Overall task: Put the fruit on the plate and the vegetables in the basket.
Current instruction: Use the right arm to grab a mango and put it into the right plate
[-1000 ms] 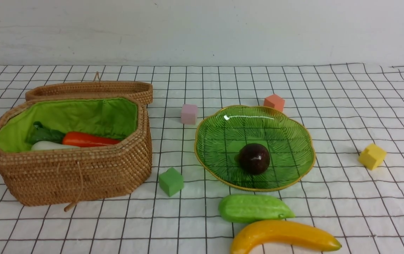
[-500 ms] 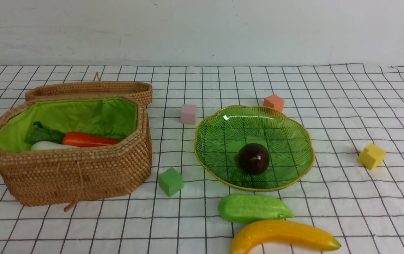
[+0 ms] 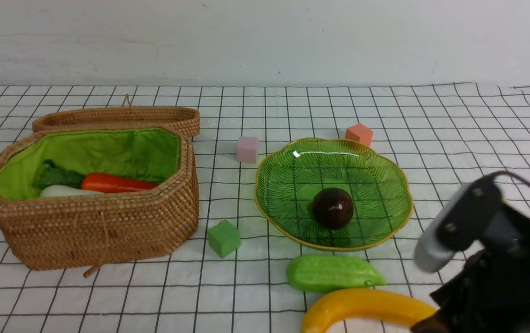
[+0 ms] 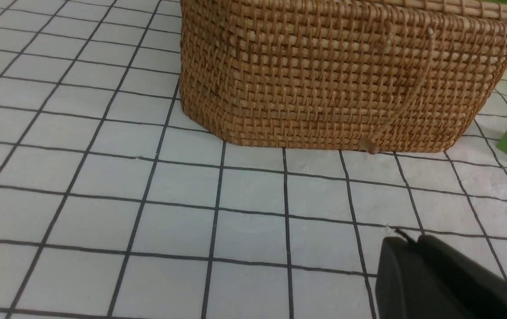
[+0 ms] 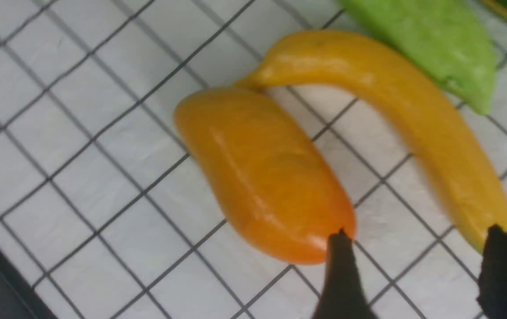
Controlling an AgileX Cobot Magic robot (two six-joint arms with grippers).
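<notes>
The wicker basket (image 3: 93, 226) stands at the left and holds an orange carrot (image 3: 116, 183) and a white radish (image 3: 63, 190). A dark purple ball (image 3: 333, 207) rests on the green plate (image 3: 371, 175). In front of the plate lie the green cucumber (image 3: 334, 273) and the yellow banana (image 3: 366, 307). My right arm (image 3: 487, 249) is low at the banana's right end. In its wrist view the right gripper (image 5: 417, 232) is open over bare cloth, one fingertip by the orange mango (image 5: 262, 173), the other by the banana (image 5: 395, 106). The left gripper (image 4: 406, 241) is shut and empty, short of the basket (image 4: 324, 79).
Foam cubes lie on the checked cloth: pink (image 3: 247, 149) and orange (image 3: 359, 134) behind the plate, green (image 3: 223, 237) between basket and plate. The basket's woven lid (image 3: 116, 118) lies behind the basket. The cucumber (image 5: 426, 40) lies close beside the banana.
My right arm has come into the front view at the lower right, covering the yellow cube and the banana's right tip. Nothing on the cloth has moved.
</notes>
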